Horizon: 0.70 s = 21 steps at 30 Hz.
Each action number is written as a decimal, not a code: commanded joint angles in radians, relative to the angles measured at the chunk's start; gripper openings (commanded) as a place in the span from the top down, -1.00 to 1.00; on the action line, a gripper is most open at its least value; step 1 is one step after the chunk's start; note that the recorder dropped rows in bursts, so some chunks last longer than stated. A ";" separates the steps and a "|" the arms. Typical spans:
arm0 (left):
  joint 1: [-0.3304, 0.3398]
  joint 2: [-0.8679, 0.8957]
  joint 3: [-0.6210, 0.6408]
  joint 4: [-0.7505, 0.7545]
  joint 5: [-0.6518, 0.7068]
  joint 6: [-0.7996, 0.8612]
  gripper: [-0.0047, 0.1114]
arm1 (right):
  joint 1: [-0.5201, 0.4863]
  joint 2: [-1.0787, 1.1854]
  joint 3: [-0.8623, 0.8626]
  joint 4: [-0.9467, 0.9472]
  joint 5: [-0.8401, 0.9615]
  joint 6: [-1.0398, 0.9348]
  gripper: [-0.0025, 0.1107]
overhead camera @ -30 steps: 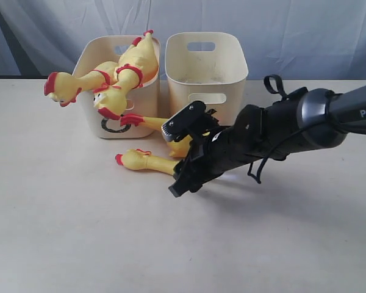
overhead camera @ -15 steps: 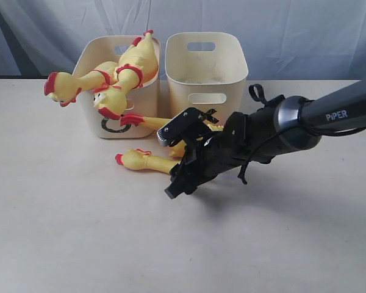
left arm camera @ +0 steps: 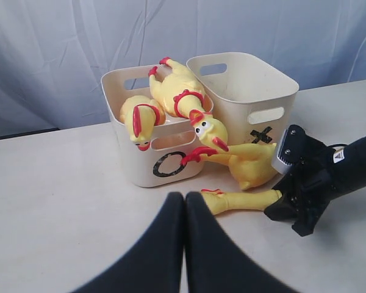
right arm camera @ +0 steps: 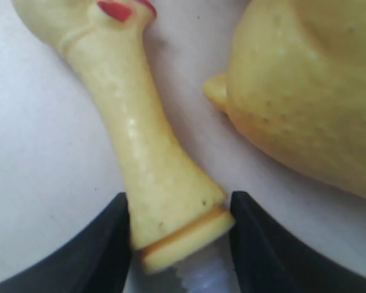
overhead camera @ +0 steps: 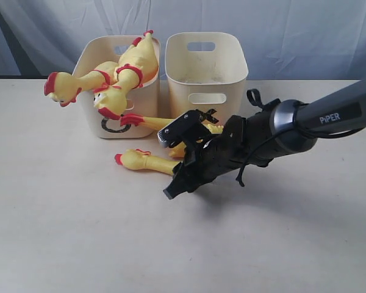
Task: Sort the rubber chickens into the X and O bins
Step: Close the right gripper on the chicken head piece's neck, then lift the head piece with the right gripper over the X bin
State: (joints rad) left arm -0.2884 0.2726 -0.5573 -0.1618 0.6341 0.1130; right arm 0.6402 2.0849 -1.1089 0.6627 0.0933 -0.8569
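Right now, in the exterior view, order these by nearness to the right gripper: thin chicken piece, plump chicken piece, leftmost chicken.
1. Thin chicken piece, on the table, end inside the right gripper.
2. Plump chicken piece, just behind it.
3. Leftmost chicken, hanging over the O bin's left rim.

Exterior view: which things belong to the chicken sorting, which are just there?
Job: O bin holding two whole chickens; X bin; neck piece; body piece; right gripper around the neck piece.
Just there: table; blue curtain.
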 commanded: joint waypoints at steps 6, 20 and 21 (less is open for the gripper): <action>0.005 -0.006 0.004 -0.010 0.002 0.002 0.92 | -0.001 -0.007 -0.003 -0.004 0.135 -0.007 0.97; 0.005 -0.006 0.012 -0.005 -0.006 0.002 0.92 | -0.001 -0.163 -0.003 -0.003 0.512 -0.007 0.97; 0.005 -0.006 0.012 -0.005 -0.006 0.002 0.92 | -0.001 -0.179 -0.003 -0.003 0.536 -0.007 0.97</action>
State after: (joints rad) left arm -0.2884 0.2726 -0.5501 -0.1618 0.6341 0.1130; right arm 0.6402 1.9525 -1.1155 0.6611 0.5567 -0.8569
